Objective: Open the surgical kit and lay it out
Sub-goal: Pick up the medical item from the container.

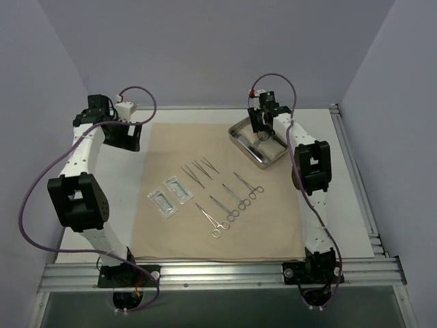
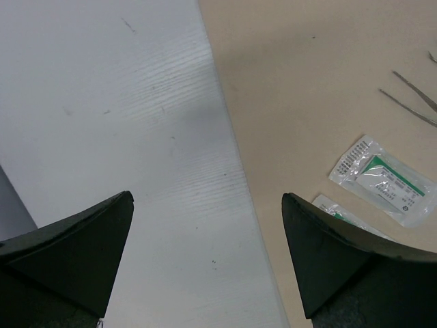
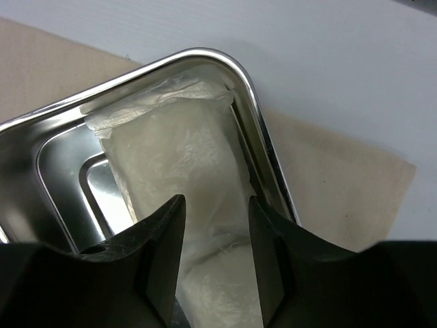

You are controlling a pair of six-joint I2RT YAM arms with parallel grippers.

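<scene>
The tan cloth wrap (image 1: 273, 225) lies spread flat on the table. On it are thin tweezers (image 1: 198, 171), four ring-handled clamps (image 1: 229, 201) and two clear packets (image 1: 171, 195). The steel tray (image 1: 239, 133) stands at the cloth's far right corner. My right gripper (image 3: 217, 201) hangs inside the tray (image 3: 252, 89), open, with its fingers straddling the white gauze (image 3: 177, 150) that lies along the tray's wall. My left gripper (image 2: 208, 198) is wide open over bare table just left of the cloth (image 2: 300, 89), holding nothing. Both packets (image 2: 382, 179) and the tweezers (image 2: 410, 102) show to its right.
A white table top (image 1: 355, 205) runs round the cloth, with grey walls on three sides. An aluminium rail (image 1: 218, 273) carrying both arm bases lines the near edge. Another rail (image 1: 358, 184) runs along the right side.
</scene>
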